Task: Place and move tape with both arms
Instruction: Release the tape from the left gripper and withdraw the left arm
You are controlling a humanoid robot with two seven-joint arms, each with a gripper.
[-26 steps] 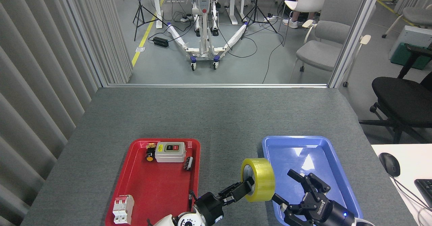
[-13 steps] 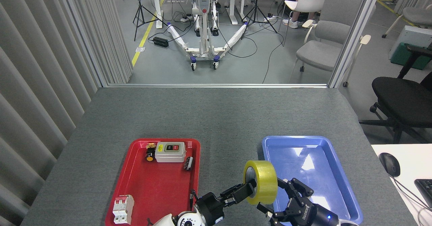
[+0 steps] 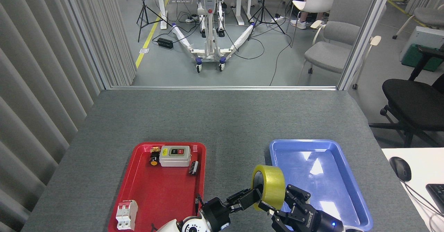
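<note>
The tape [image 3: 270, 183], a wide yellow roll with a white core, hangs on edge above the table between the red tray [image 3: 163, 194] and the blue tray [image 3: 333, 162]. My left gripper [image 3: 256, 194] reaches up from below and is shut on the roll's left rim, with one finger in the core. From the lower right, my right gripper [image 3: 278, 198] has its black prongs spread around the roll's right and lower side. Whether the prongs touch the roll I cannot tell.
In the red tray lie a grey switch box [image 3: 174, 155], a white circuit breaker [image 3: 127, 214] and small parts. A white desk with a mouse [image 3: 402, 168] stands at the right edge. A rail [image 3: 222, 87] borders the grey table at its far edge.
The right gripper has moved left from over the blue tray until its prongs stand around the tape. The tape has shifted slightly right and down in the left gripper.
</note>
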